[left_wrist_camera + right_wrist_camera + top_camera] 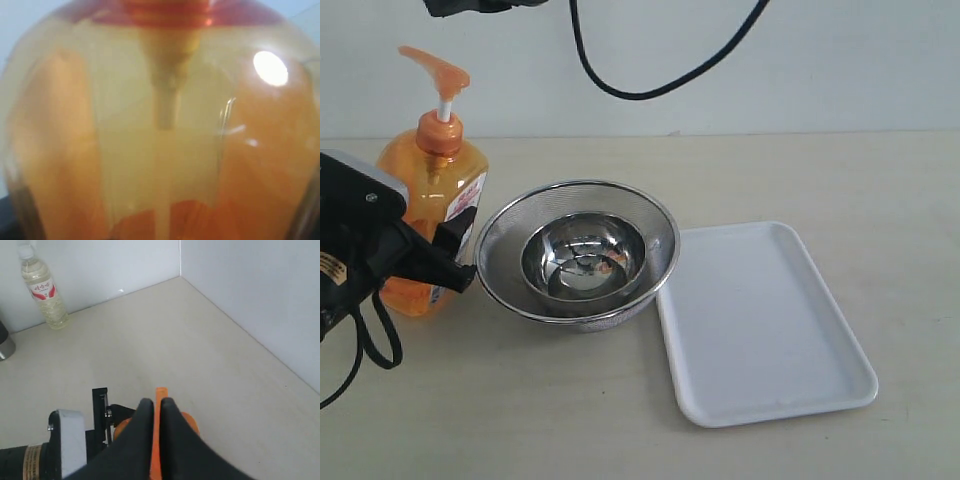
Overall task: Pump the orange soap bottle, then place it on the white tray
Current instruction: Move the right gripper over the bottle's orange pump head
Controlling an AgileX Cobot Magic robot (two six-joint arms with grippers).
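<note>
The orange soap bottle (428, 185) stands upright at the table's left, its orange pump head (436, 66) raised on the white stem. My left gripper (442, 255) is shut on the bottle's body from the left, one black finger crossing its label. In the left wrist view the bottle (160, 150) fills the frame and hides the fingers. My right gripper (156, 403) is shut and hangs above the pump, whose orange nozzle (160, 393) shows through the slit between the fingers. Only its black underside (470, 5) shows in the exterior view. The white tray (770, 330) lies bare at the right.
A round steel mesh bowl (510, 235) with a smaller steel bowl (583, 255) inside sits between the bottle and the tray, touching the tray's edge. A black cable (650, 92) hangs at the back. A clear water bottle (44, 290) stands by the far wall.
</note>
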